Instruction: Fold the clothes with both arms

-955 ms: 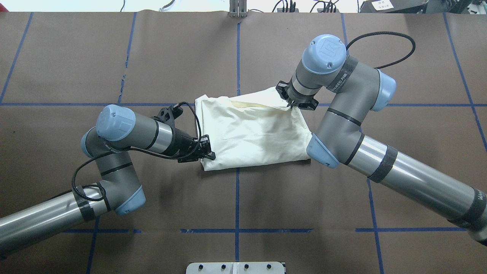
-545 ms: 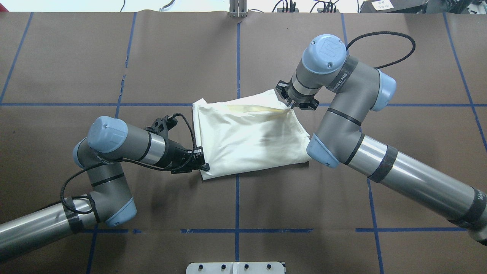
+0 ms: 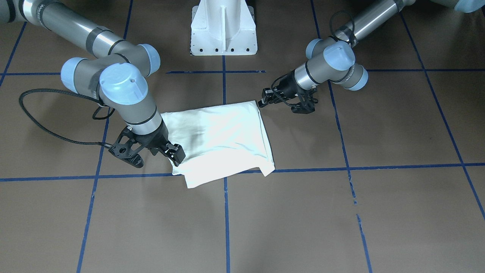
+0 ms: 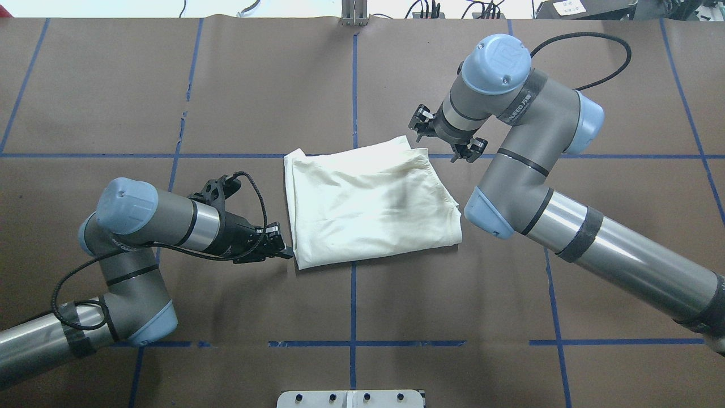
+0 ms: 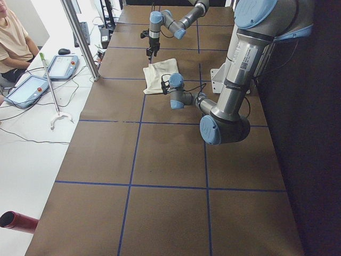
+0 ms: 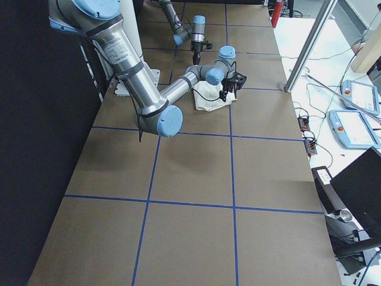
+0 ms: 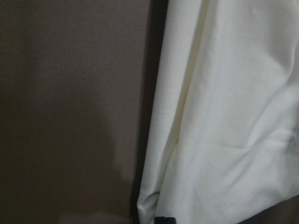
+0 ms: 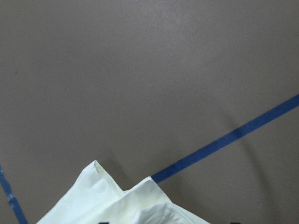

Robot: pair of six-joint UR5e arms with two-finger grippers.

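1. T-shirt [image 4: 368, 204], cream and folded into a rough, slightly skewed rectangle, lies flat on the brown bench [image 4: 255, 85] with a few soft creases across it.
2. Two blue tape lines [image 4: 354, 85] meet at the T-shirt: one runs under its middle and the other passes along its far edge.
3. The left end effector [image 4: 283, 249] sits low at the T-shirt's near left corner, with its tip touching the fabric edge. The left wrist view shows that corner against a small dark tip, but I cannot tell whether the closed fingers are pinching the cloth.
4. The left arm [image 4: 153, 218] stretches out to the left of the T-shirt, and its wrist points at that corner.
5. The right end effector [image 3: 175, 154] hangs over the T-shirt's far right corner, raised off it. Its fingers are spread with nothing between them, and the right wrist view shows that corner lying loose on the bench below.
6. The right arm [image 4: 510, 130] bends around the T-shirt's right side.
7. A white pedestal base [image 3: 223, 30] stands on the robot's side of the T-shirt, well apart from it.
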